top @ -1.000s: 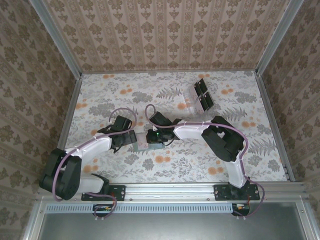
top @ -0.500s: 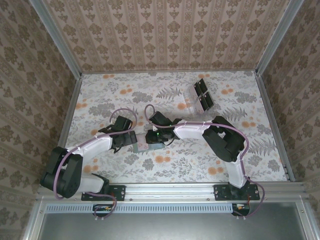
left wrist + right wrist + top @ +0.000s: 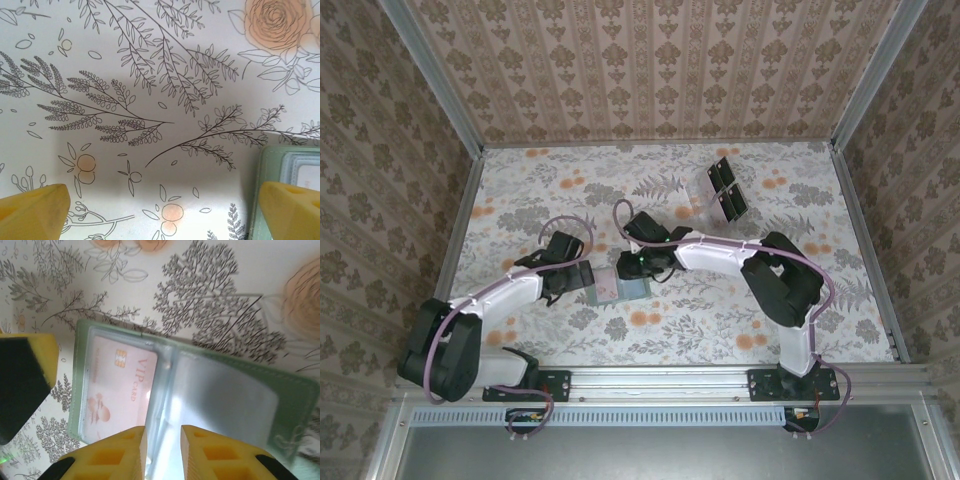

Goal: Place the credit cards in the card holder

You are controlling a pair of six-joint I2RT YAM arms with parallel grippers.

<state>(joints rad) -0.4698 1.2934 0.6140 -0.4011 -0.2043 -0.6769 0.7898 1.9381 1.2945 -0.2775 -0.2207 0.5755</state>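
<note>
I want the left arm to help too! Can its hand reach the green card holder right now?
Probably yes: the left hand is wide open, and the card holder lies right beside one finger, nothing between.

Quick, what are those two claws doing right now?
Left gripper: wide open, holding nothing.
Right gripper: jaws narrowly apart over the card holder; grip cannot be told.

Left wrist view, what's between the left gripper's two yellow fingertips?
Bare floral table cover, seen in the left wrist view. The card holder's corner lies at the picture's right, by one fingertip of the left gripper.
</note>
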